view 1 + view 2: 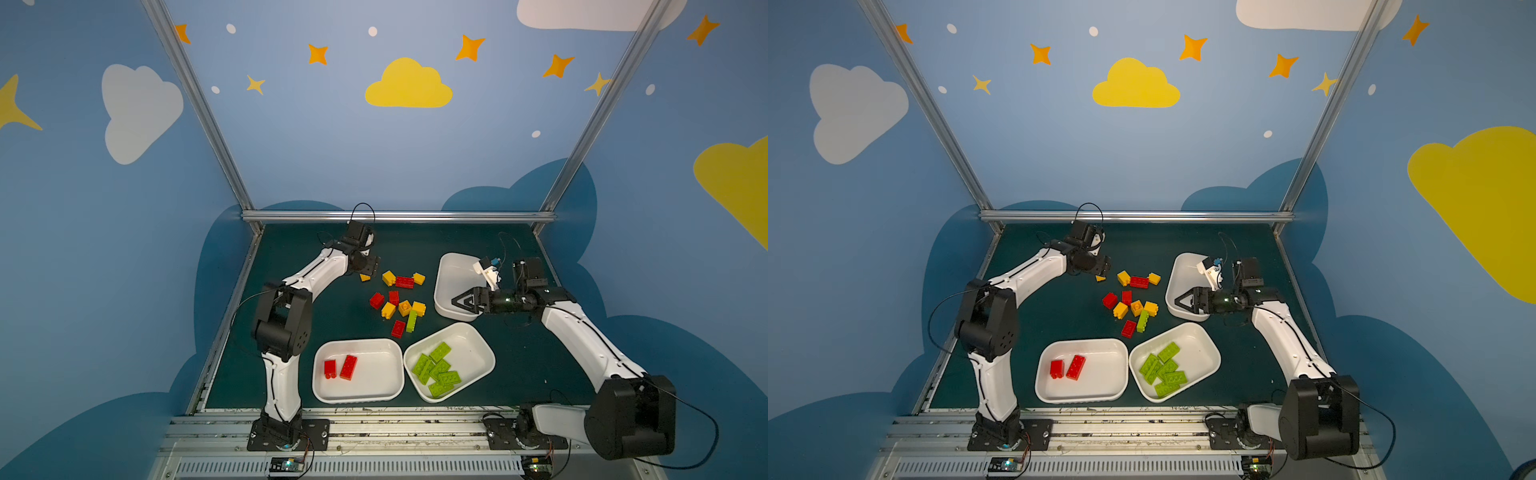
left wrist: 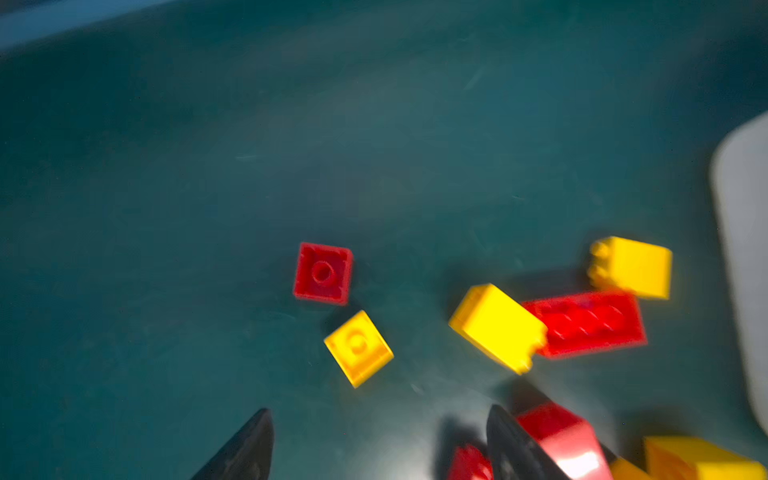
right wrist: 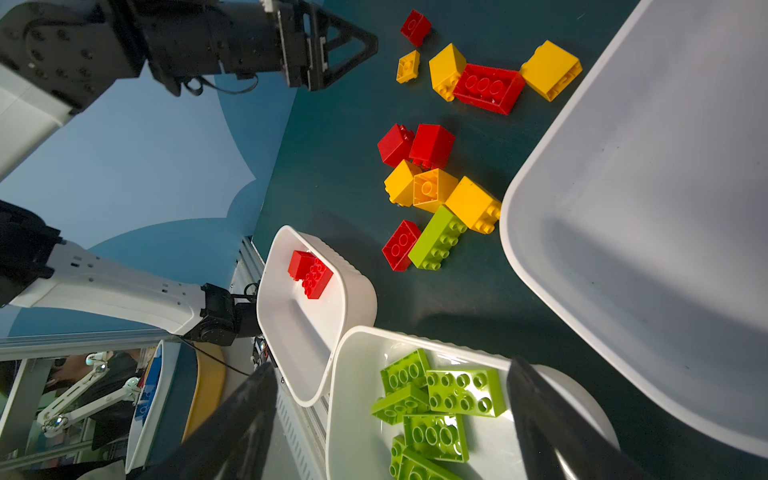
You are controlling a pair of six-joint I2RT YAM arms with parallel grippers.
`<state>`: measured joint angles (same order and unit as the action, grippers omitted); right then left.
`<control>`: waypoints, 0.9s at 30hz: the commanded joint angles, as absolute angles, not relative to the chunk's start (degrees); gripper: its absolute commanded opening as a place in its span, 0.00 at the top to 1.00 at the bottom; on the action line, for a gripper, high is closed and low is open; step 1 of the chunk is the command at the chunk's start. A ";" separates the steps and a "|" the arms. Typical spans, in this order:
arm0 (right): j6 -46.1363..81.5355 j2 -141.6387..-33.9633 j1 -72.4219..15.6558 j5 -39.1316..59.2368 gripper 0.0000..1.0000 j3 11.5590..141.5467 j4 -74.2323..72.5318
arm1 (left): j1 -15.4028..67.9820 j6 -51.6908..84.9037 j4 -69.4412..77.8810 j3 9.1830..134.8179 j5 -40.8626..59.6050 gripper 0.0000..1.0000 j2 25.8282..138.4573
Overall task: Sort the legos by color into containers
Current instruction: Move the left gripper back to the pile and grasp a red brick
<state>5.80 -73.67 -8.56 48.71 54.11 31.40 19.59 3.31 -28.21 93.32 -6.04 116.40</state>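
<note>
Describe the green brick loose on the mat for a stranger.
Find the near white trays: red-brick tray, green-brick tray. Just beyond their gap, at the near edge of the loose pile, lies a long lime brick beside a red brick: the only green outside a tray.

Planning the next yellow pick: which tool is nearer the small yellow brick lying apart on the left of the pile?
Left. The left tool hangs just short of the small yellow brick; the right tool is across the pile, by the empty tray.
</note>
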 commanded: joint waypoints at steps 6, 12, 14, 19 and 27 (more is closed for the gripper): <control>5.54 -72.04 -9.01 48.96 0.14 55.88 32.10 | 18.04 0.52 -31.04 104.00 -8.61 0.20 127.53; 5.19 -72.23 -8.88 48.45 0.14 55.81 32.96 | 17.24 0.48 -31.23 106.08 -7.06 0.22 131.42; 5.14 -72.66 -8.79 48.43 0.14 56.03 33.04 | 16.71 1.38 -31.87 107.57 -5.77 0.25 132.67; 4.78 -73.58 -8.70 48.38 0.14 57.02 33.64 | 16.55 1.98 -35.22 112.30 -4.32 0.33 136.56; 4.64 -73.81 -8.26 48.30 0.14 57.17 34.23 | 16.35 2.03 -34.01 112.94 -4.64 0.44 137.94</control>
